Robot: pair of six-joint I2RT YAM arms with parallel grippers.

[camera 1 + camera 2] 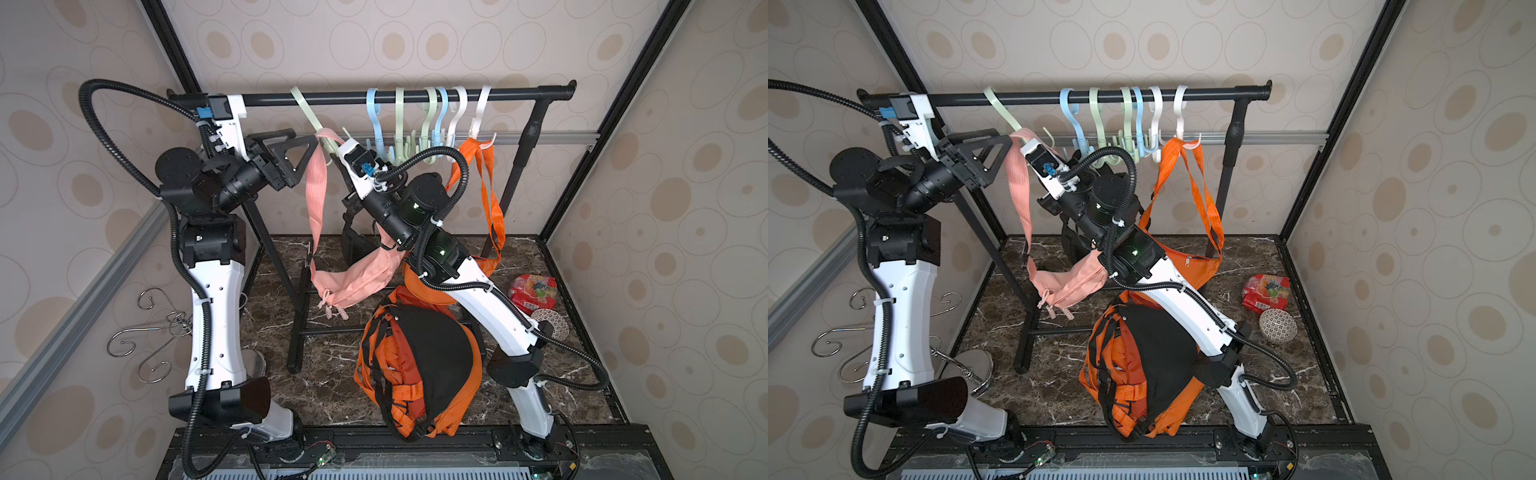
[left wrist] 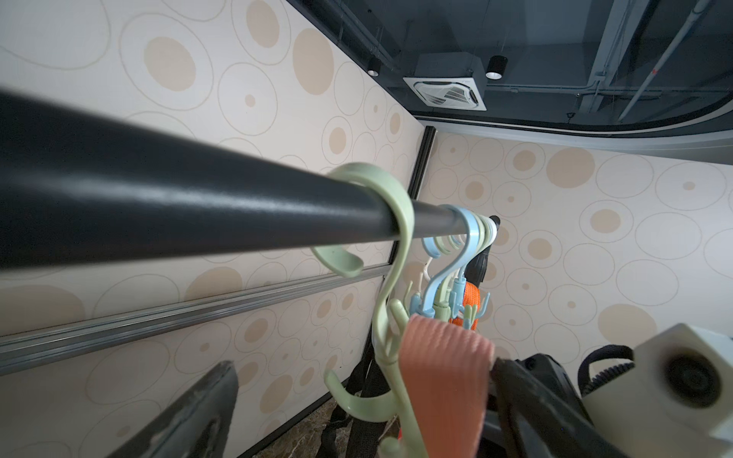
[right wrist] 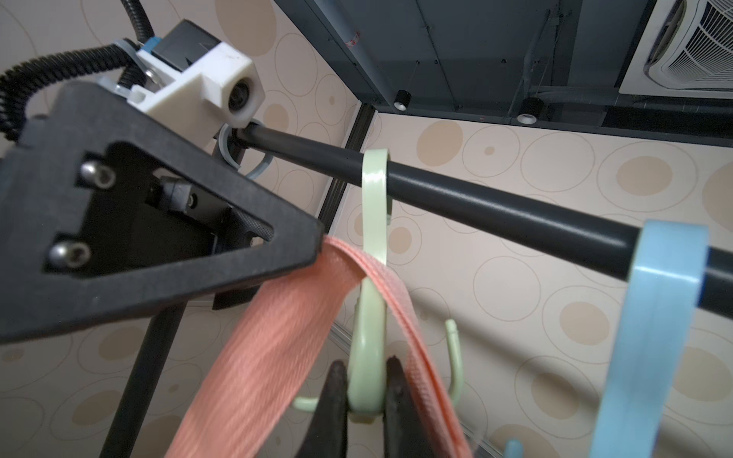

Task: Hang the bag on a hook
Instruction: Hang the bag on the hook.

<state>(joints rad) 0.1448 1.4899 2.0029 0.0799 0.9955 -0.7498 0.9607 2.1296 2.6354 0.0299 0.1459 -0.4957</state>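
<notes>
The pink bag dangles above the marble floor by its long pink strap. The strap's top loops around the stem of a pale green hook that hangs on the black rail. My right gripper is shut on that hook's lower stem, with one strap run on each side. My left gripper is open beside it; the hook and strap sit between its jaws. One black finger touches the strap's top.
Several blue, green and white hooks crowd the rail's right half, and an orange sling bag hangs from the white end one. An orange-and-black backpack, a red packet and a patterned bowl lie on the floor. Wire hooks lie left.
</notes>
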